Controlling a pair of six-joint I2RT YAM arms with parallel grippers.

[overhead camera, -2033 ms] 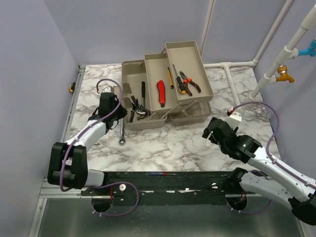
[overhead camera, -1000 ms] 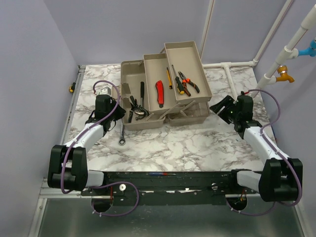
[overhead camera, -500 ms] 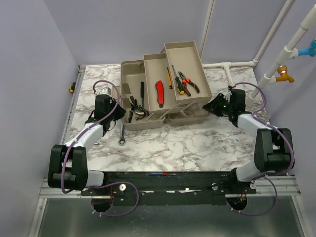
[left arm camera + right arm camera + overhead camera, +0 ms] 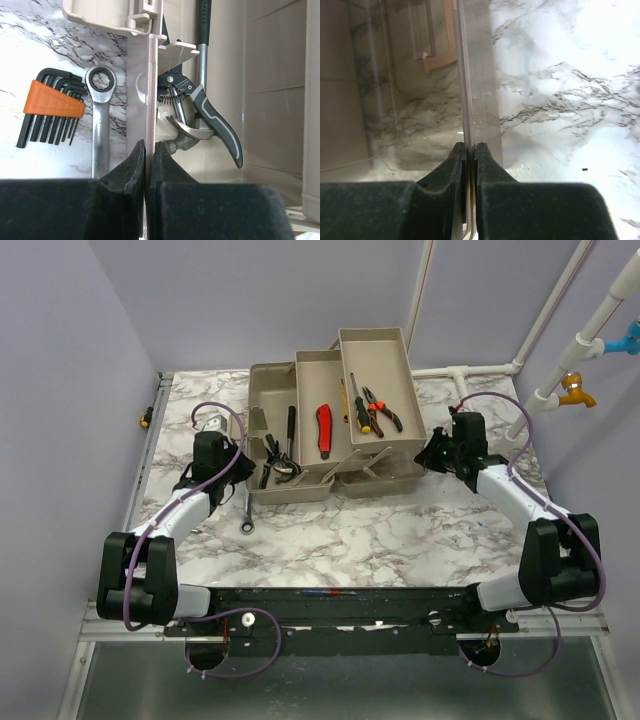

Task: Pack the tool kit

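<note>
The left gripper (image 4: 148,150) is clenched on the toolbox (image 4: 300,490) wall and the right gripper (image 4: 470,150) on its smoky lid (image 4: 480,90), mid-counter (image 4: 400,530). Nearest, 1 wrench (image 4: 100,115) and 1 hex-key set (image 4: 47,107) lie unpacked. Beyond them, 1 hammer (image 4: 289,425) and 1 red cutter (image 4: 325,430) are stowed, and 2 trays stand open, so folding shut looks left to do.

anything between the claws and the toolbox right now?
Nothing visible. The left claw is shut on the left wall of the beige plastic toolbox; the right claw is shut on the edge of its smoky translucent lid.
</note>
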